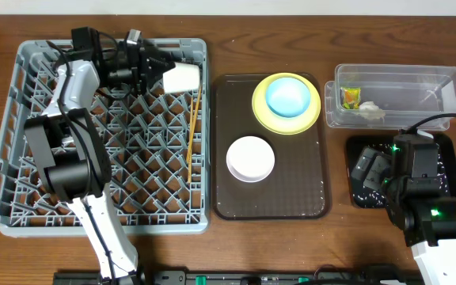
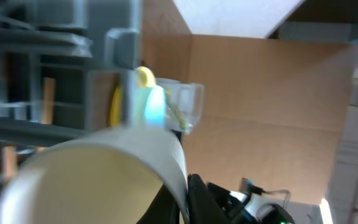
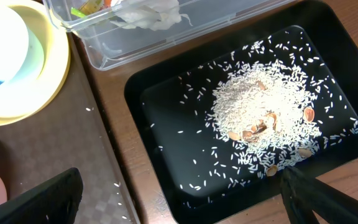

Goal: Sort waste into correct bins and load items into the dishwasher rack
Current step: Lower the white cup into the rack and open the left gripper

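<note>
Below the left end effector (image 1: pixel 158 71), clamping the small white cup (image 1: pixel 182 77), we seat it between pegs of the dishwasher rack (image 1: pixel 101 224); right end effector (image 3: pixel 179 180) wide, empty.

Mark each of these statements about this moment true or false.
1. The left pincer grips the white cup at the dishwasher rack. True.
2. The wrapper and tissue lie in the clear tub. True.
3. The rice scraps lie in that tub too. False: they are in the black tray.
4. The chopsticks lie in the black tray. False: they lie in the rack.
5. The right pincer is shut on the white bowl. False: it is open over the black tray; the bowl sits on the brown tray.
</note>
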Controlling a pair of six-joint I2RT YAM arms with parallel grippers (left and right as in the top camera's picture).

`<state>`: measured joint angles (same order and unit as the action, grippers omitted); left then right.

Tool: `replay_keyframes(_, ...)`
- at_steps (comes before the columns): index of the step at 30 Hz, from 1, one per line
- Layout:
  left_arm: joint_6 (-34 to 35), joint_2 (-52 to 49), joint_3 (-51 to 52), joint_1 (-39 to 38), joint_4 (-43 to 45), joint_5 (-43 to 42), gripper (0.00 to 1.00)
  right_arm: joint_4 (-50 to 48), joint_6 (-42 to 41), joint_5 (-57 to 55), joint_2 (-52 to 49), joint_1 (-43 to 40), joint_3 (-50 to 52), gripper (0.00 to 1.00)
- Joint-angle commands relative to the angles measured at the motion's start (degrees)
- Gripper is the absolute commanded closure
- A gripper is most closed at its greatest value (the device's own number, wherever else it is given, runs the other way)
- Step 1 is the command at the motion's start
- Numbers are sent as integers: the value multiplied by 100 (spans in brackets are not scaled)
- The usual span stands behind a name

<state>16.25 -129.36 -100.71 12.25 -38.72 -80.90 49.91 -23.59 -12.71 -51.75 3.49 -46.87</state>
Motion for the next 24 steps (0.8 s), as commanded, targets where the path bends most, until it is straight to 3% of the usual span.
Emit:
replay_keyframes(1, -98, -179, 26, 166, 17, 817, 86, 4, 52, -76, 0, -31, -26, 1)
replay_keyframes(2, -98, -179, 26, 195, 13, 944, 83, 4, 52, -76, 0, -31, -26, 1)
replay_keyframes(4, -101, -179, 26, 240, -26, 1217, 65, 4, 52, -76, 0, -31, -26, 1)
replay_keyframes(9, -98, -168, 24, 328, 4, 1307, 51, 4, 52, -76, 0, -31, -26, 1)
replay_keyframes(15, -98, 72, -13, 546, -31, 1582, 41, 4, 52, -76, 0, -31, -26, 1)
replay_keyframes(24, -101, 1661, -13, 619, -328, 3418, 36, 4, 52, -76, 0, -31, -26, 1)
